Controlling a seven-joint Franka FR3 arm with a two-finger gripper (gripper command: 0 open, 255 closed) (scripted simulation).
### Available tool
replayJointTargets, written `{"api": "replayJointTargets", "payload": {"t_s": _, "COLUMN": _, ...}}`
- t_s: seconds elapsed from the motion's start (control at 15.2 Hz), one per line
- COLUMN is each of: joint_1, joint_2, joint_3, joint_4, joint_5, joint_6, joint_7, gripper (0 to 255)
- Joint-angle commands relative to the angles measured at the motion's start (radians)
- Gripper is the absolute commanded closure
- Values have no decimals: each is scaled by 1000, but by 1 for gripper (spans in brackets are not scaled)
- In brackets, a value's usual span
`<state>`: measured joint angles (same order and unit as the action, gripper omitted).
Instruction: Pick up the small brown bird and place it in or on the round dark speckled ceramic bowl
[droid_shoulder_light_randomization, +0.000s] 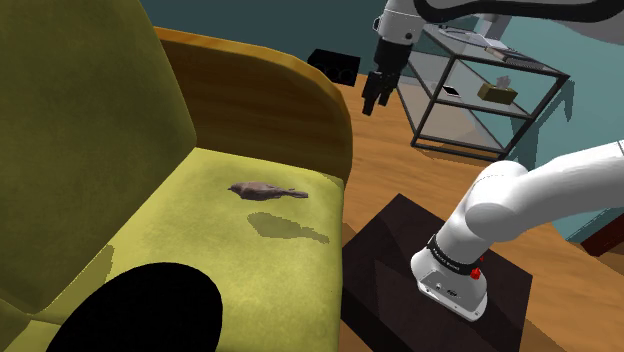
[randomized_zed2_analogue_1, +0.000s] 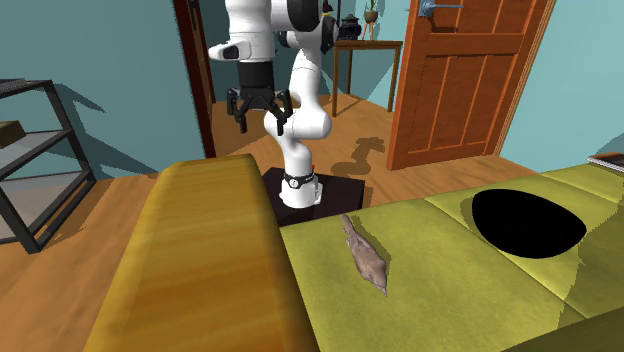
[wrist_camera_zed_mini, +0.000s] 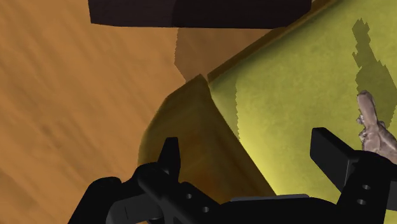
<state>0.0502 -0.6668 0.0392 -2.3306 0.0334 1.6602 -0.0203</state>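
**A:** While the arm (droid_shoulder_light_randomization: 520, 200) is reaching out in the shoulder view, where is the bird (droid_shoulder_light_randomization: 265, 190) lying?

**B:** It is lying flat on the yellow-green seat of the sofa (droid_shoulder_light_randomization: 200, 250), toward the armrest (droid_shoulder_light_randomization: 290, 80) end. The pincer (droid_shoulder_light_randomization: 377, 100) is hanging well apart from it, higher and toward that view's right, past the armrest and over the floor (droid_shoulder_light_randomization: 400, 170).

**A:** And the bowl (droid_shoulder_light_randomization: 140, 310)?

**B:** It is showing as a flat black round patch on the same seat, at the lower left. The bird is lying between it and the pincer.

**A:** What is the second exterior view telling us?

**B:** The pincer (randomized_zed2_analogue_1: 261, 122) is pointing down in front of the arm, above the far end of the armrest. It is standing spread, with nothing in it. The bird (randomized_zed2_analogue_1: 365, 257) is lying on the cushion, lower and toward that view's right, clear of the pincer. The bowl (randomized_zed2_analogue_1: 528, 222) is sitting farther right on the seat.

**A:** Is the wrist view agreeing?

**B:** Yes. The pincer (wrist_camera_zed_mini: 248, 149) is gaping there too, with both fingers (wrist_camera_zed_mini: 331, 153) standing wide apart and gripping nothing. The armrest and the seat are showing far beneath the gap. The bird (wrist_camera_zed_mini: 372, 124) is peeking out just beyond the outer side of the finger over the seat, so it is lying outside the gap. The dark stand (wrist_camera_zed_mini: 191, 13) is sitting on the floor beyond the armrest.
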Motion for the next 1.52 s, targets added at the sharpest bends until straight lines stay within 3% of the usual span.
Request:
{"api": "replayJointTargets", "payload": {"t_s": 0.0, "joint_1": 21, "joint_2": 47, "joint_3": 20, "joint_4": -4, "joint_5": 18, "joint_6": 44, "joint_7": -1, "gripper": 0}}
{"api": "replayJointTargets", "payload": {"t_s": 0.79, "joint_1": 129, "joint_2": 389, "joint_3": 140, "joint_4": 90, "joint_5": 86, "joint_6": 250, "joint_7": -15, "gripper": 0}}
{"api": "replayJointTargets", "payload": {"t_s": 1.45, "joint_1": 211, "joint_2": 696, "joint_3": 237, "joint_4": 257, "joint_5": 79, "joint_6": 358, "joint_7": -12, "gripper": 0}}
